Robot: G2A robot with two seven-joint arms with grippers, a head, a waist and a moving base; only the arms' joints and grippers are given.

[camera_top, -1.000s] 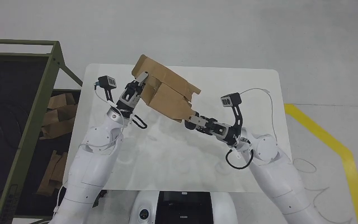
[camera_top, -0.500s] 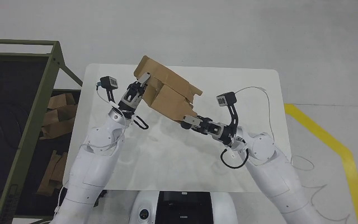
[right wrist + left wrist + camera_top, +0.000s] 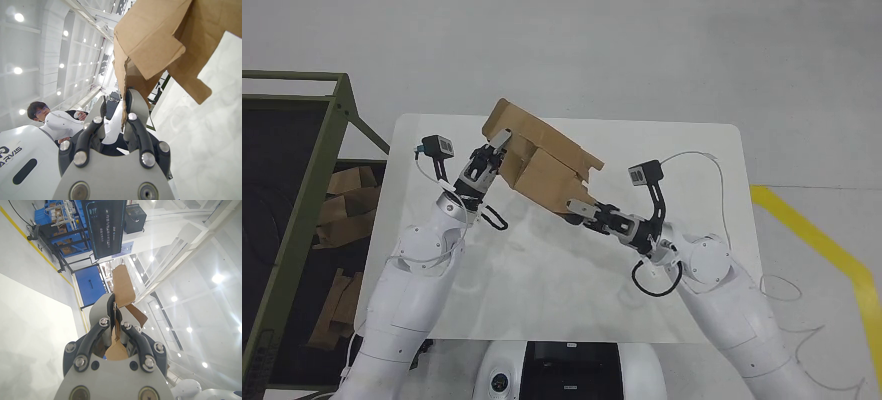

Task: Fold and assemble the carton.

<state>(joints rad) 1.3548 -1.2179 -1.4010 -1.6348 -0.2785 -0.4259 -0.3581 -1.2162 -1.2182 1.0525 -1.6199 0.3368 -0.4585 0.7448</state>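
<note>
- Here's the brown corrugated-cardboard carton (image 3: 542, 165), held up over the far half of the white rectangular table (image 3: 542, 300). It is partly opened and not yet squared into a box.
- Its long axis runs on a diagonal, from the table's far left down toward the near right, with one claw at each end.
- The left claw (image 3: 114, 308) has the far-left end. Its jaws are pinched tight on a thin panel edge, with no gap showing, so it acts as the anchor.
- The right claw (image 3: 117, 103) sits at the near-right end with its jaws parted. A raw edge of the carton wall runs down between them and lies against one of its fingers (image 3: 137, 103). The other finger stands clear of the card, so nothing is gripped on this side.
- This is the relation that counts: the carton lies straight ahead of the right claw, with the wall already inside its mouth and edge-on to it.
- By my reading, the right claw is the nearer one to act. Closing the jaws would catch that wall.
- One risk is that the card is hard against one finger, so an uneven squeeze could crease it rather than seat it.
</note>
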